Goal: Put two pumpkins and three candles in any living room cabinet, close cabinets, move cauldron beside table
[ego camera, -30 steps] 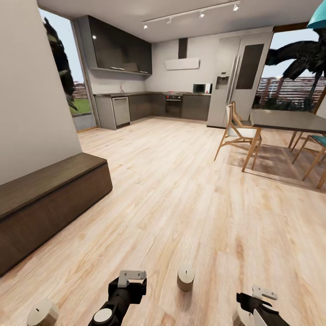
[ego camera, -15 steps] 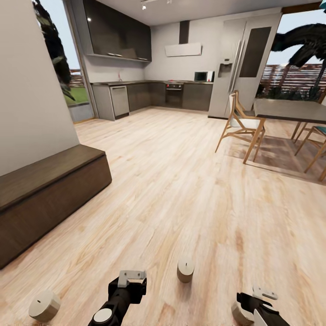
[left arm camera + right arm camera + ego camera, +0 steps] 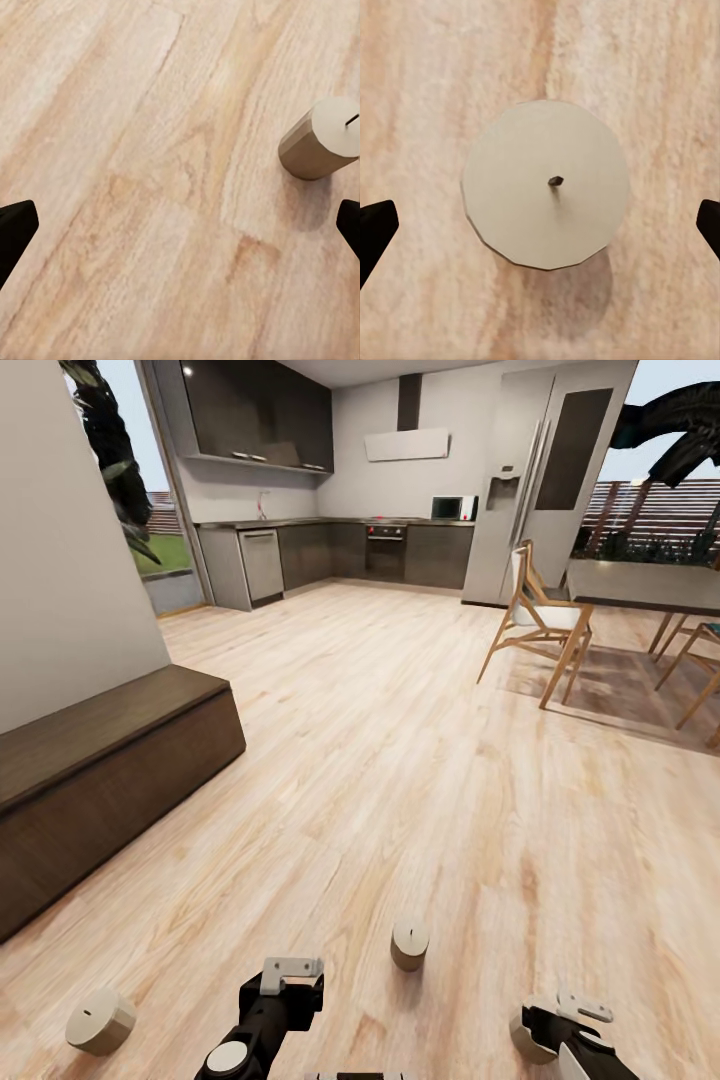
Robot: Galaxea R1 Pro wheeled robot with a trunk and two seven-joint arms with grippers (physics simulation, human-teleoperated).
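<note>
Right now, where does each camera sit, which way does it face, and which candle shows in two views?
Head view: high on the robot, facing forward and down over the floor toward the kitchen; three candles stand on the floor, the cabinet at its left; both arms show, left gripper, right gripper.
Left wrist view: looks down at the floor; middle candle off to one side; dark fingers at the edges.
Right wrist view: straight down onto the right candle, between open fingers.
Shared: middle candle and right candle also show in the head view.

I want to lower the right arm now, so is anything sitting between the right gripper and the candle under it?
Nothing visible does. In the right wrist view the candle stands upright on bare floor, centred between the open fingertips of the right gripper.
</note>
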